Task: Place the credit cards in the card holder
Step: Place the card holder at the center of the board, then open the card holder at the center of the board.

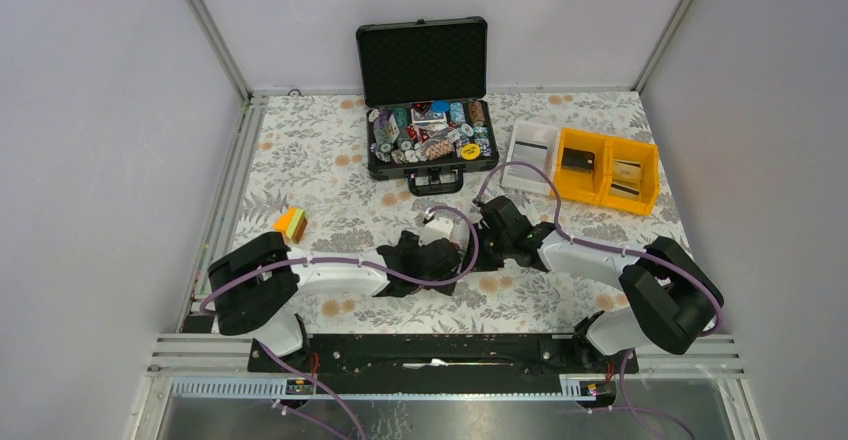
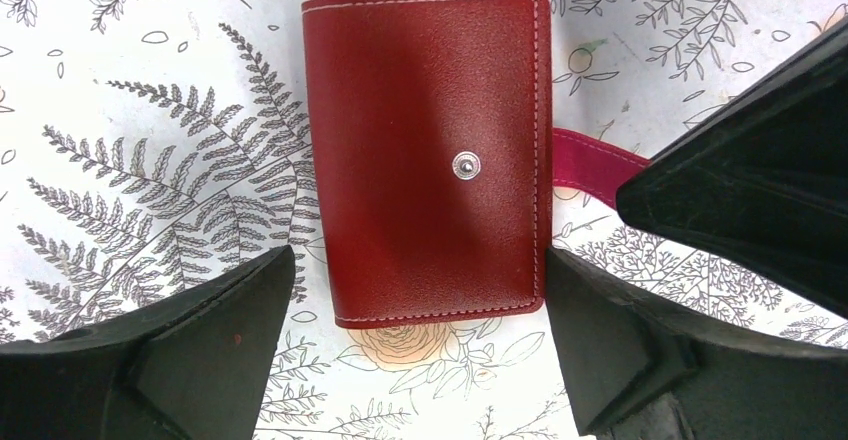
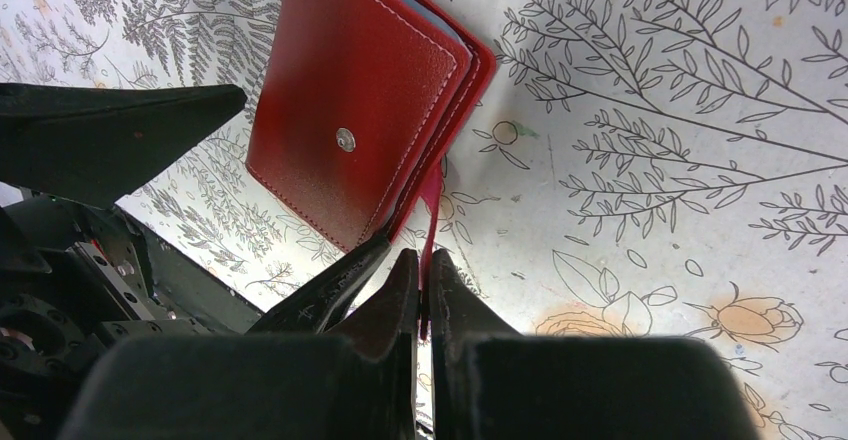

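The dark red card holder (image 2: pixel 430 150) lies folded on the flowered tablecloth with its snap stud facing up. My left gripper (image 2: pixel 420 270) is open and straddles its near end, one finger on each side. The holder's red tab (image 3: pixel 432 200) runs out to the side, and my right gripper (image 3: pixel 425 265) is shut on it. A pale blue edge shows inside the holder (image 3: pixel 350 110) at its open side. From above, both grippers (image 1: pixel 440 255) (image 1: pixel 480 235) meet at mid-table and hide the holder. Pale credit cards (image 1: pixel 530 145) lie at the back right.
An open black case (image 1: pixel 425 70) full of poker chips stands at the back centre. Two yellow bins (image 1: pixel 607 168) sit right of the cards. A small orange and yellow block (image 1: pixel 291 223) lies at the left. Grey walls enclose the table.
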